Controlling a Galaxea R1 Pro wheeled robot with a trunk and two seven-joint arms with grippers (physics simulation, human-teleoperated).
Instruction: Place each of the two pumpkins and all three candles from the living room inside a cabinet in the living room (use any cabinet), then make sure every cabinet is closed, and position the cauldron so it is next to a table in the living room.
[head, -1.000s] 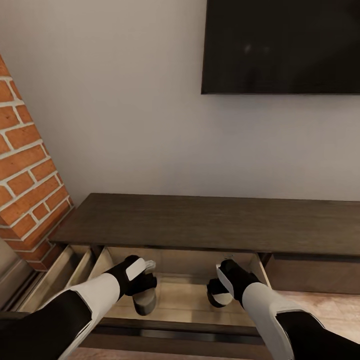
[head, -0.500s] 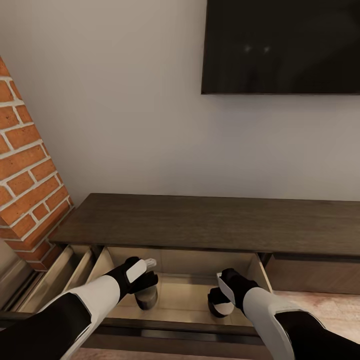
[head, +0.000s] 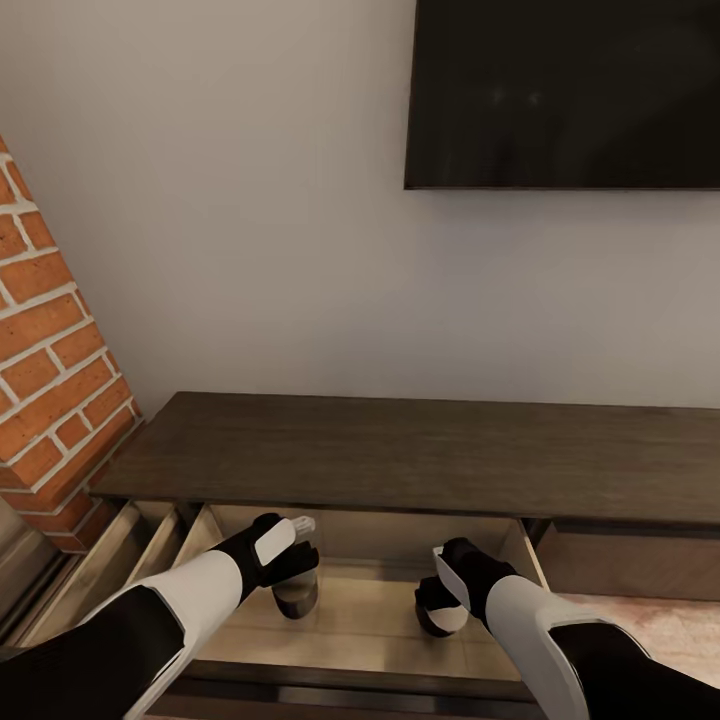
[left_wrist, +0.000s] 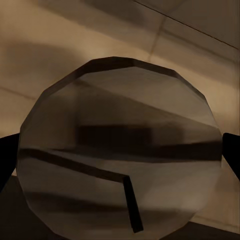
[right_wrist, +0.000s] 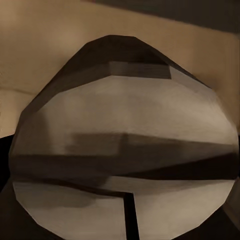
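The long dark brown cabinet stands against the wall with a drawer pulled out, showing its pale beige inside. My left gripper is down in that drawer, shut on a stubby beige-grey candle. My right gripper is in the same drawer further right, shut on a second candle. The left wrist view looks down on a candle with its dark wick, a black finger at either side. In the right wrist view the other candle is seen over the drawer floor.
A second drawer stands open at the left, beside a red brick wall. A black television hangs on the white wall above the cabinet. Wooden floor shows at the right.
Both grippers have held their candles roughly in place in the open drawer. The head view has shifted slightly, so the brick wall sits further left.
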